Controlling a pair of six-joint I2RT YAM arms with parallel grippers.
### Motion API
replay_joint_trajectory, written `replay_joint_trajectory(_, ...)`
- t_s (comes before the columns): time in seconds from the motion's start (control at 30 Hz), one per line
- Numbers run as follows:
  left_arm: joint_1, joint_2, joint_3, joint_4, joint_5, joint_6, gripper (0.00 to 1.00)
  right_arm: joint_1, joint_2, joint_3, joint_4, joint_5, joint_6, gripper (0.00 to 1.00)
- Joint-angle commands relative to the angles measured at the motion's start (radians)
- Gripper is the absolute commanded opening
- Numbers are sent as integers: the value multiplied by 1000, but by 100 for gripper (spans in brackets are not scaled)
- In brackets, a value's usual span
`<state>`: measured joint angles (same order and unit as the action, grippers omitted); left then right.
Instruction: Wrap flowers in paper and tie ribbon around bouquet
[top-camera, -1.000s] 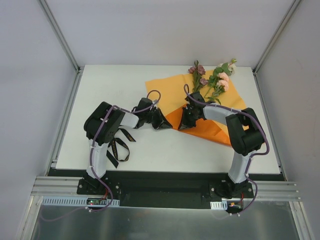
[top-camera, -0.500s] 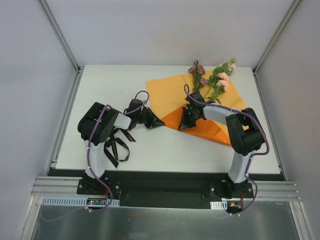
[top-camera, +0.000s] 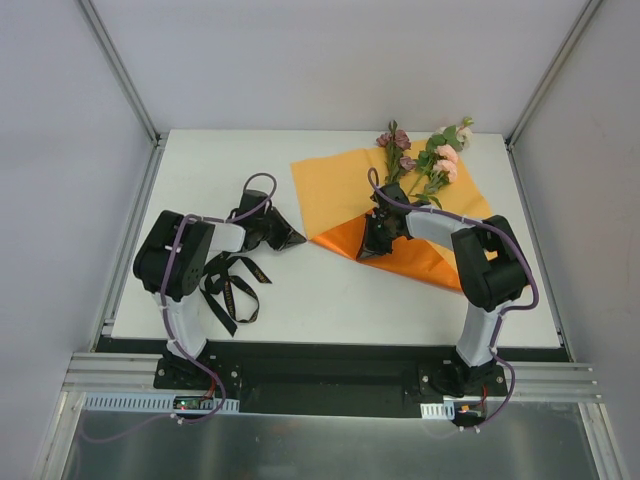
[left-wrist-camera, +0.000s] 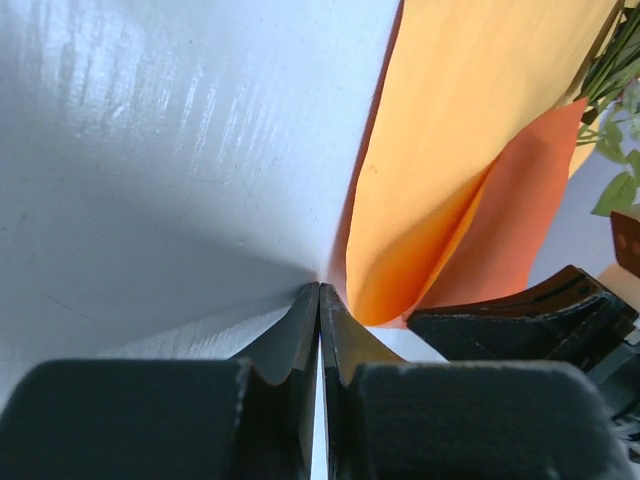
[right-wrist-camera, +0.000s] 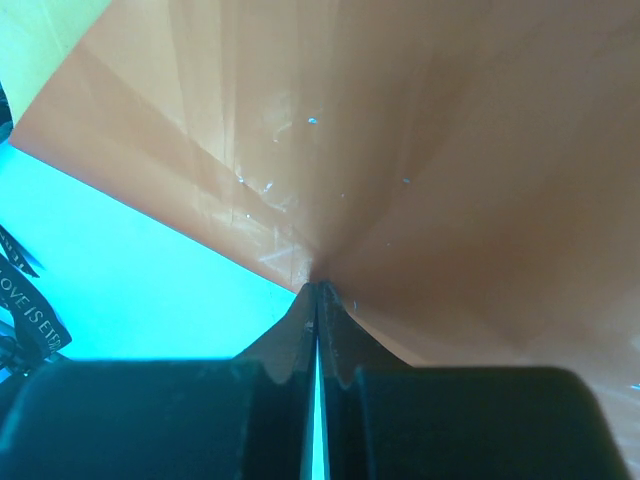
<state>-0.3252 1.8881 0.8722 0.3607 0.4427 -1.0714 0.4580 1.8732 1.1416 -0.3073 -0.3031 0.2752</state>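
Observation:
The orange paper (top-camera: 338, 185) lies on the table with its near part folded over into a darker flap (top-camera: 400, 255). The flowers (top-camera: 425, 155) lie on its far right corner, blooms past the edge; their stems (left-wrist-camera: 612, 55) show in the left wrist view. My left gripper (top-camera: 292, 238) is shut with nothing in it, its tips (left-wrist-camera: 320, 287) low over the bare table just left of the paper (left-wrist-camera: 450, 130). My right gripper (top-camera: 367, 250) is shut too, tips (right-wrist-camera: 318, 286) touching the flap's (right-wrist-camera: 420, 150) near edge. The black ribbon (top-camera: 232, 285) lies loose under the left arm.
The white table (top-camera: 220, 170) is bordered by metal rails and grey walls. A bit of the lettered ribbon (right-wrist-camera: 25, 310) shows at the left edge of the right wrist view. The right gripper's black body (left-wrist-camera: 540, 315) sits close to the right of my left gripper.
My left arm has drawn back to the left, off the paper's near left edge, and uncovered the flap's left corner. The right gripper, the flowers and the ribbon have stayed put.

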Motion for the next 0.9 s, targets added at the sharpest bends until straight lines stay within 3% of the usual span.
replay_joint_trajectory(0.0, -31, -81, 27, -71, 2, 163, 0, -2, 14, 27, -38, 35, -14, 0)
replay_joint_trajectory(0.23, -172, -233, 11, 18, -35, 217, 0, -2, 23, 35, -42, 32, -19, 1)
replay_joint_trajectory(0.4, -183, -49, 83, 121, 149, 85, 0, -2, 20, 46, -47, 27, -18, 1)
replay_joint_trajectory(0.53, -175, 126, 174, 175, 212, -30, 0, -2, 9, 46, -53, 33, -16, 1)
replay_joint_trajectory(0.87, -110, 164, 67, 75, 102, -27, 0, -1, 24, 116, -119, 81, -62, 1)
